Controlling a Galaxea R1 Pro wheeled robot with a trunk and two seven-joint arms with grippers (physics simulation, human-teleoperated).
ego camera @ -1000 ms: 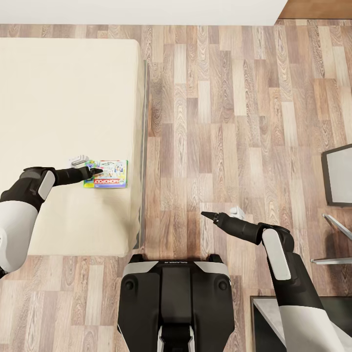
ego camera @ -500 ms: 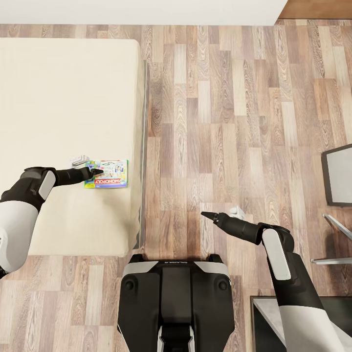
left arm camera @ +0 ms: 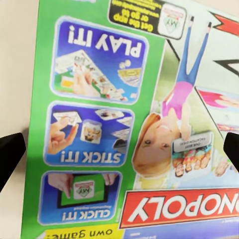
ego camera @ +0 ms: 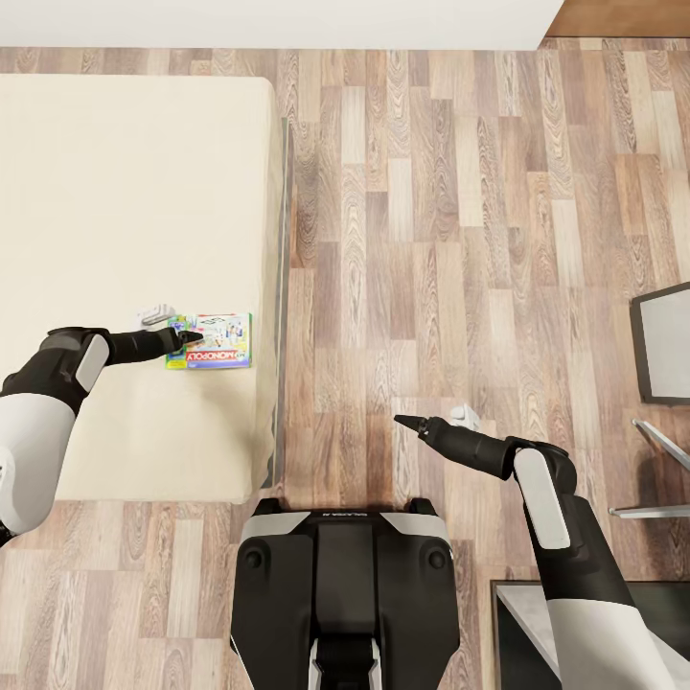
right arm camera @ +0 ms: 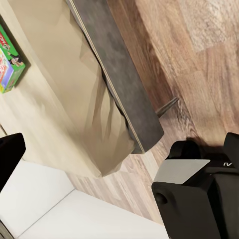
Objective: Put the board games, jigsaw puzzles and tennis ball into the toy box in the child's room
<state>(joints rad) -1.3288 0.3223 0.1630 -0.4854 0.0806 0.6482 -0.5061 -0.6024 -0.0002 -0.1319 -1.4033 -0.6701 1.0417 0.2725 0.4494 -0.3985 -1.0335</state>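
Lying flat on the bed [ego camera: 125, 192] near its edge, the board game [ego camera: 213, 341] says "MONOPOLY", "PLAY IT!" and "STICK IT!". Its long side runs away from the left hand [ego camera: 189, 336], whose wide-open fingers sit just over its near end. The right hand [ego camera: 402, 421] hangs far off over the floor [ego camera: 460, 211]; its jaws are open and empty.

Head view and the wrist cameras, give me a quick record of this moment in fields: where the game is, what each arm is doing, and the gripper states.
board game: green-edged Monopoly box, flat on the bed near its edge
left gripper: over the box's end, jaws open, one fingertip just past that end, the other over the cover
right gripper: above the wood floor, holding nothing, jaws open
grasp: not yet closed
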